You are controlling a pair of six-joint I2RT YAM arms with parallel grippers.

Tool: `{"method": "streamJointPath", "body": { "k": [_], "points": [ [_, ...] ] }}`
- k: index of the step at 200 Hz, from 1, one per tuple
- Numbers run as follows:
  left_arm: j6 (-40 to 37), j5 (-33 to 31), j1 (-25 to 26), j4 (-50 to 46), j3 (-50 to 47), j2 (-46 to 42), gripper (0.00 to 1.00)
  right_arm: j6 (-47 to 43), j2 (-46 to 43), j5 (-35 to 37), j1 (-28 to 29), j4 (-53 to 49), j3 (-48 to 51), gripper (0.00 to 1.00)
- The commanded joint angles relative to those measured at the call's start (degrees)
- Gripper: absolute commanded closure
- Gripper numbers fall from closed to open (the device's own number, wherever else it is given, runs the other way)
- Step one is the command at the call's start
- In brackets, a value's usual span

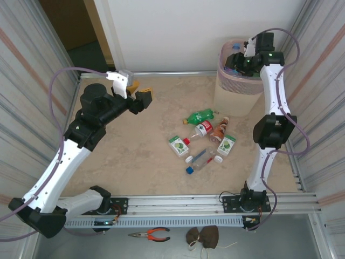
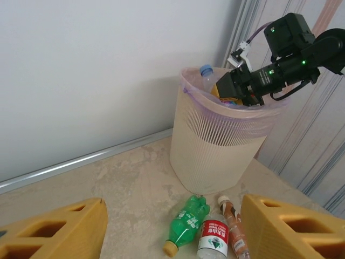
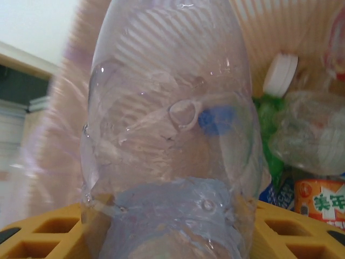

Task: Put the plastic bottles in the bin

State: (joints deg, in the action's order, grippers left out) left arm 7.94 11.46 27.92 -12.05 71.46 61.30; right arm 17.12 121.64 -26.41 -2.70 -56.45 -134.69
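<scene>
The pale bin [image 1: 237, 91] stands at the back right and holds several plastic bottles [image 3: 310, 135]. My right gripper [image 1: 241, 58] hangs over its rim, opening around a clear bottle [image 3: 172, 108] with a blue cap [image 2: 206, 70]; the yellow fingers [image 3: 46, 234] flank its lower body. More bottles lie on the floor mid-table: a green one [image 1: 198, 116], a red-labelled clear one [image 1: 202, 128], a brown one [image 1: 220, 129] and a clear one [image 1: 200, 160], along with two green-labelled cartons. My left gripper [image 1: 141, 97] hovers open at the back left, aimed at them, nothing between its fingers [image 2: 54, 232].
Orange-handled pliers [image 1: 151, 234] and a brown cloth [image 1: 204, 236] lie outside the front rail. A metal rail [image 1: 205, 202] runs along the near edge. Corrugated walls close in both sides. Bare floor stretches left of the bottle cluster.
</scene>
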Motion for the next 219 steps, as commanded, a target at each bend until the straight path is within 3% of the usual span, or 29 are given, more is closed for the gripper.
{"method": "streamJointPath", "body": {
  "k": [1,47,98,219],
  "points": [
    [1.1,0.5,-0.6,0.4,-0.8,0.1,0.34,-2.9,3.1,-2.2,-0.2,-8.3,-3.3,0.43],
    [1.6,1.2,-1.2,0.2,-0.9,0.7,0.34,-3.2,6.8,-1.5,-0.6,-11.7,-5.5,0.31],
    [2.1,1.6,-1.5,0.2,-0.6,0.8,0.34,-2.9,4.0,-0.8,-0.9,-11.4,-7.9,0.14],
    [2.3,3.3,-1.5,-2.2,-0.2,2.2,0.35,-1.8,-5.8,3.4,-1.7,-11.8,-8.0,0.16]
  ]
}}
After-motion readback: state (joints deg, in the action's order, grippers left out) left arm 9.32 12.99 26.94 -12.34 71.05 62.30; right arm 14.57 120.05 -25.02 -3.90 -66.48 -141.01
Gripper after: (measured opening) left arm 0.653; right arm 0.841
